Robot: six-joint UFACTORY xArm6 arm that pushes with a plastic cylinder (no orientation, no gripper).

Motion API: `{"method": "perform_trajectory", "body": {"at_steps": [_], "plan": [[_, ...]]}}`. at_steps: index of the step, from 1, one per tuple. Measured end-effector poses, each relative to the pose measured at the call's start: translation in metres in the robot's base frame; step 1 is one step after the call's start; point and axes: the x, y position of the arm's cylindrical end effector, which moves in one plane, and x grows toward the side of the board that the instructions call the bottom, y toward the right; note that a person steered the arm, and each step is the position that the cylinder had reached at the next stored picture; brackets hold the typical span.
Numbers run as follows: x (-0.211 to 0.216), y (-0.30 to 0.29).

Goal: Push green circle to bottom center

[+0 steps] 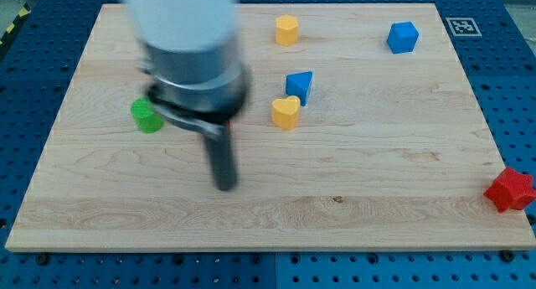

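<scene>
The green circle block (pixel 146 116) sits on the wooden board (pixel 377 188) at the view's left, about mid-height. My tip (pixel 225 186) rests on the board to the right of and below the green circle, well apart from it. The arm's grey body above the rod hides part of the board's top left and is blurred.
A yellow heart block (pixel 286 111) touches a blue triangle block (pixel 300 85) near the centre. A yellow hexagon-like block (pixel 286 29) is at the top centre, a blue cube (pixel 403 37) at the top right, a red block (pixel 510 189) at the board's right edge.
</scene>
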Motion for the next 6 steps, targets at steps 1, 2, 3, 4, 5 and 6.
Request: {"method": "perform_trajectory", "body": {"at_steps": [1, 2, 3, 4, 5, 6], "plan": [[-0.014, -0.055], [-0.062, -0.161], [-0.137, -0.205], [-0.119, -0.138], [-0.034, -0.037], [-0.012, 0.023]]}}
